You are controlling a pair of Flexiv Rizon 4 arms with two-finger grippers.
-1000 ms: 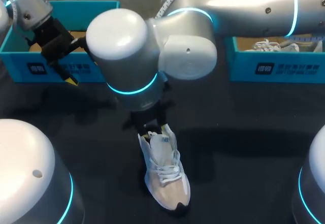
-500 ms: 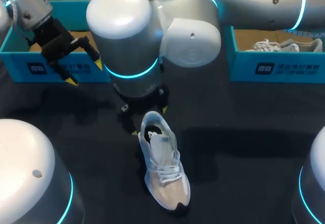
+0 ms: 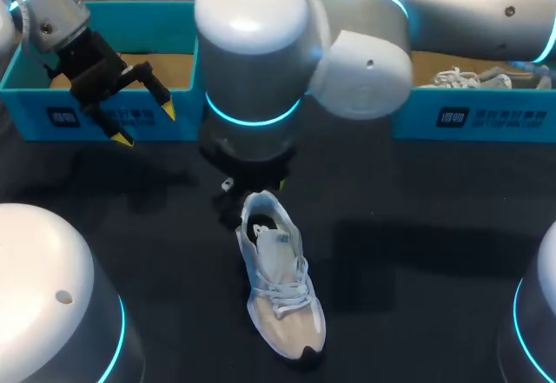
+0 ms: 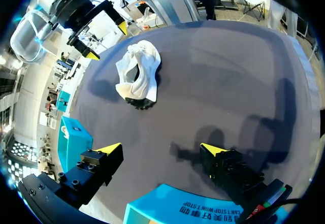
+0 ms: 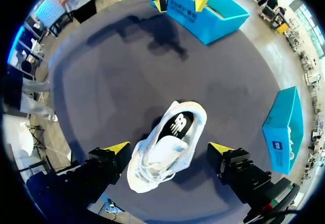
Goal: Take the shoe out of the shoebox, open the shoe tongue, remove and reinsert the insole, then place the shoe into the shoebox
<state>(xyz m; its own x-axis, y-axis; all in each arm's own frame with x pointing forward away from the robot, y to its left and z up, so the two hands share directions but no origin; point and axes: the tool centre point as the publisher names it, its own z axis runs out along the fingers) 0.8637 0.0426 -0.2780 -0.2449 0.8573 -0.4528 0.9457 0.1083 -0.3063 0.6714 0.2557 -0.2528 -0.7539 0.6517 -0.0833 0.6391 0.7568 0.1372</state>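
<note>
A white and beige shoe (image 3: 280, 279) lies on the dark table, toe toward the front edge, its mouth showing. In the right wrist view the shoe (image 5: 165, 148) sits below my right gripper (image 5: 169, 147), whose fingers stand wide open on either side of it without touching it. A dark insole (image 5: 177, 125) shows inside the heel. In the head view my right arm's wrist (image 3: 252, 96) hides that gripper, just behind the heel. My left gripper (image 3: 145, 122) hangs open and empty before the left teal shoebox (image 3: 104, 118). From the left wrist view the shoe (image 4: 138, 74) lies far ahead.
A second teal box (image 3: 469, 118) at the back right holds another white shoe (image 3: 469, 77). My arms' white bases fill the front corners. The left box's front wall (image 4: 188, 209) is right under my left gripper (image 4: 161, 149).
My right gripper has opened, let go of the shoe's heel opening and risen away from it; the arm has swung up and rightward. The shoe and my left arm have stayed put.
</note>
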